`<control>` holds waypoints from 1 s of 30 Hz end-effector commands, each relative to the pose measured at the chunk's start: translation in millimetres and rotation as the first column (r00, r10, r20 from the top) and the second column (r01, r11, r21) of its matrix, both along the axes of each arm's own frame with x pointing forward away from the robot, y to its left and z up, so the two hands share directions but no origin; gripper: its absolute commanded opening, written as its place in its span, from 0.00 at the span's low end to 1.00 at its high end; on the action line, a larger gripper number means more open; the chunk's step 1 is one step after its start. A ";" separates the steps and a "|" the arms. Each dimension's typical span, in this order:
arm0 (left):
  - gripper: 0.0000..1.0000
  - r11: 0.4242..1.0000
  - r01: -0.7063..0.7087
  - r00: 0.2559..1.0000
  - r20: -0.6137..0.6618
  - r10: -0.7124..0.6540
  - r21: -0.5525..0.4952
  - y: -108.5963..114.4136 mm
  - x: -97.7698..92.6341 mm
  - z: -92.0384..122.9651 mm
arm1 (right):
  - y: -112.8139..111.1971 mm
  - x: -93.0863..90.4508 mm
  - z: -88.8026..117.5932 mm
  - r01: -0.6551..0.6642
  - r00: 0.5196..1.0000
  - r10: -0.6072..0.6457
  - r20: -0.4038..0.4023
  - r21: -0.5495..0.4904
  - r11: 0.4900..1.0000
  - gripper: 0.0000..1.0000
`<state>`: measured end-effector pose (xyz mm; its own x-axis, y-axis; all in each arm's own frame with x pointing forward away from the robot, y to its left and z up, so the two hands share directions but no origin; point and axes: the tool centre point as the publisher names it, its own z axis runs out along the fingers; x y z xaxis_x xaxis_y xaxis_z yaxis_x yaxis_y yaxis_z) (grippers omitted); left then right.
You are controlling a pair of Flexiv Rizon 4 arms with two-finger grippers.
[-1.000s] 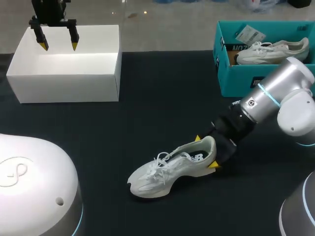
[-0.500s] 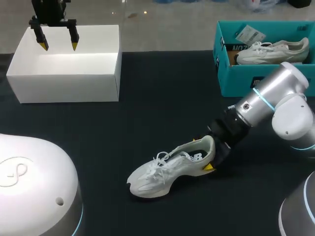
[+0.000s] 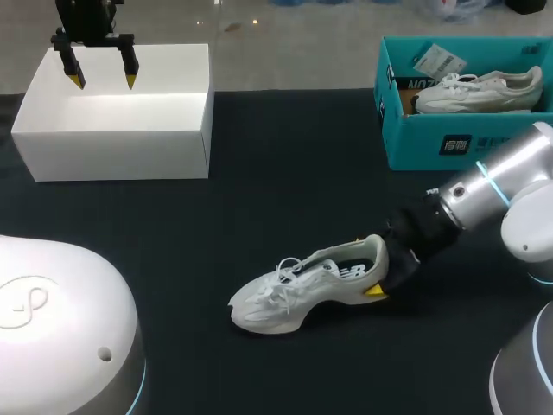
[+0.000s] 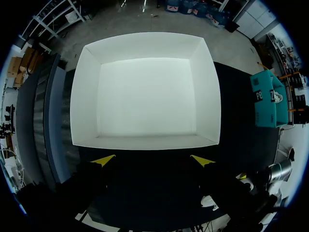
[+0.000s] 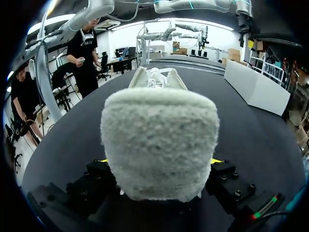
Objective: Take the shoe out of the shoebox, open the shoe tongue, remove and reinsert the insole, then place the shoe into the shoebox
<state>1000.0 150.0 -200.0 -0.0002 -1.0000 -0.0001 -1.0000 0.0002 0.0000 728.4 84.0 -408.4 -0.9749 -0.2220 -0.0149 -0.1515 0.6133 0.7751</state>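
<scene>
A white laced shoe [image 3: 302,285] lies on the black table, toe toward the left. My right gripper [image 3: 373,270] is shut on its heel, one yellow tip showing under the heel collar. In the right wrist view the fuzzy heel [image 5: 159,130] fills the space between the right gripper [image 5: 159,162] fingers, both touching its sides. My left gripper [image 3: 104,79] hangs open over the near rim of the empty white box [image 3: 112,138]. In the left wrist view the left gripper [image 4: 153,160] is open above the white box [image 4: 145,92].
A teal shoebox [image 3: 415,143] at the back right holds another white shoe [image 3: 475,91]. My white robot bases bulge in at the front left [image 3: 60,328] and front right [image 3: 527,372]. Black table stretches between the boxes and the shoe.
My right gripper's fingers have closed onto the shoe's heel and the arm has drawn back to the right, dragging the shoe slightly right. The left arm has kept still.
</scene>
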 end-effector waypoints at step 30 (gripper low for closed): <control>1.00 1.000 0.000 1.000 0.000 0.000 0.000 -0.1 0.0 0.0 | -30.7 -38.4 -8.3 0.226 0.974 -0.226 0.024 0.014 0.974 0.00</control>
<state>1000.0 150.0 -200.0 -0.0002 -1.0000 -0.0001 -1.0000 0.0002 0.0000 691.6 51.7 -415.3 -0.9990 0.0036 -0.0437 -0.0320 0.6211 0.7831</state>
